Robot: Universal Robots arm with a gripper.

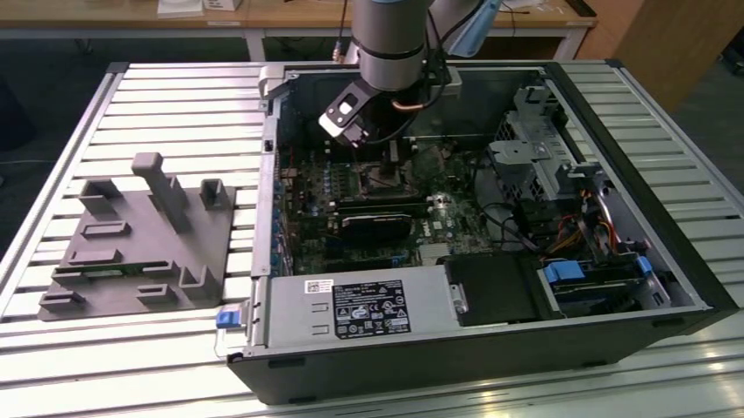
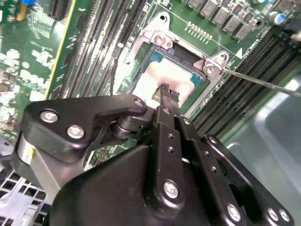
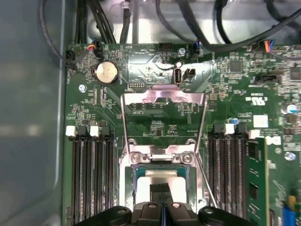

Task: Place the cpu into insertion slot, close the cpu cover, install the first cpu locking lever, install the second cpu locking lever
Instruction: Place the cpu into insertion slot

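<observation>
Cpu [image 3: 162, 175] lying in insertion slot [image 2: 183, 52] | cpu cover [image 3: 162, 96] swung open behind it | hand [image 2: 168, 93] fingers together, tips at chip's top | judgement: press lightly, centred, keeping chip level.

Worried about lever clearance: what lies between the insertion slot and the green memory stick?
In the first wrist view, empty black memory slots and a thin metal rod lie between the insertion slot and the green memory stick.
</observation>
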